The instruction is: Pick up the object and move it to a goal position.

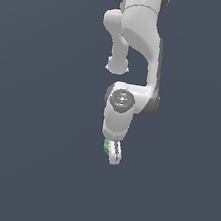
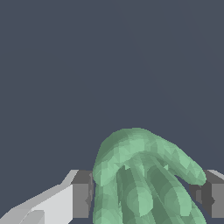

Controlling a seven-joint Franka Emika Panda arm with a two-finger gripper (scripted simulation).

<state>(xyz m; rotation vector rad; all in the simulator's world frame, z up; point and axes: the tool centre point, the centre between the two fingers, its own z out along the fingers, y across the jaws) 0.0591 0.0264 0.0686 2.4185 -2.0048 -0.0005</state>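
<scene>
Between its own fingertips, the gripper [image 1: 112, 152] pinches the pale-green ridged object [image 2: 140, 179] from both sides, apparently so the lumpy thing cannot slip while being carried toward the goal.

A plain, flat backdrop [image 1: 30, 120] of dark slate blue-grey fills the exterior view from edge to edge. It has no seams, corners, horizon line or texture, so wall and floor cannot be told apart. The light is even and soft, with only a faint lightening toward the upper left of the picture. In the wrist view the same dark blue-grey field [image 2: 109, 57] fills the picture's upper portion, equally smooth and featureless.
</scene>
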